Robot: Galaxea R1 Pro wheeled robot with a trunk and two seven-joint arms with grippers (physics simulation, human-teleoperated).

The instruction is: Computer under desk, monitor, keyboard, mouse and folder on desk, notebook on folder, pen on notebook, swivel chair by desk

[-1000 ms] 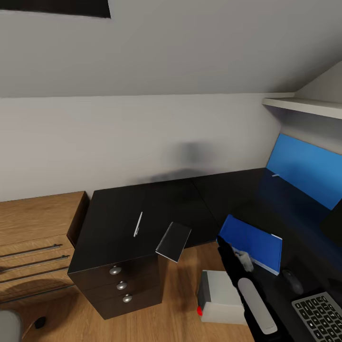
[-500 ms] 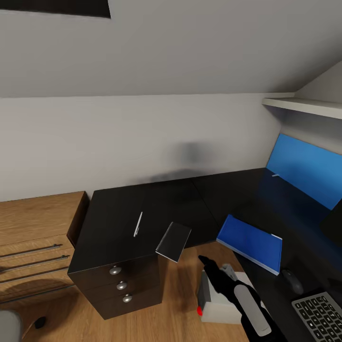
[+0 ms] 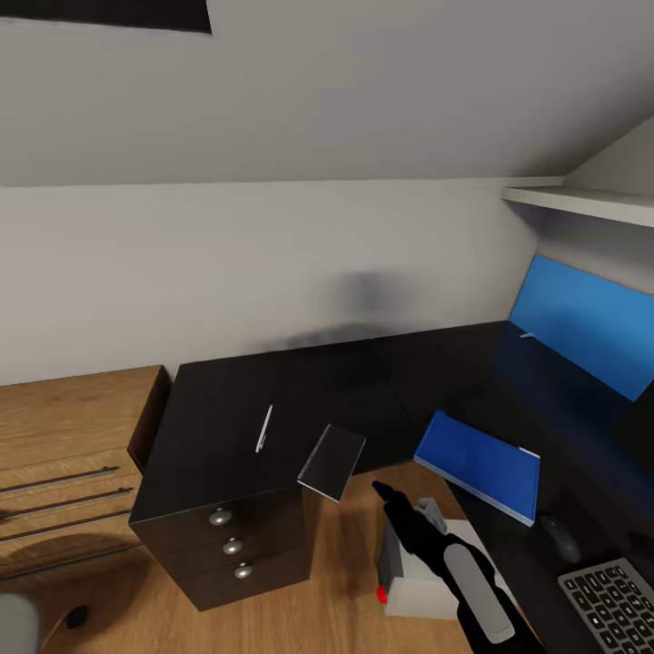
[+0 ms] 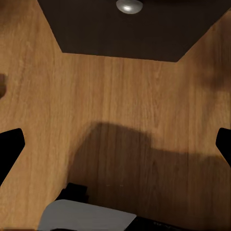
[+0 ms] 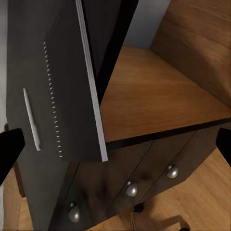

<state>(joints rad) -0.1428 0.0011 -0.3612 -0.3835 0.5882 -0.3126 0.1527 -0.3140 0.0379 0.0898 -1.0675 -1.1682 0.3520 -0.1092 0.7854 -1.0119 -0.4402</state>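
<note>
Black desk [image 3: 272, 400] fills the corner under a sloped ceiling; the folder [image 3: 479, 463] already lies on it near the mouse [image 3: 558, 536] and keyboard [image 3: 610, 599], so the notebook [image 3: 332, 461] comes next, I judge; it hangs over the desk edge above the drawers [image 3: 232, 545], an overhang that offers a grip from the side; the pen [image 3: 264, 428] lies just beside it; the right gripper [image 3: 386, 495] points toward the notebook, spread wide and empty; the left gripper [image 4: 115, 144], also wide and empty, faces the floor; the computer [image 3: 413, 568] sits below.
</note>
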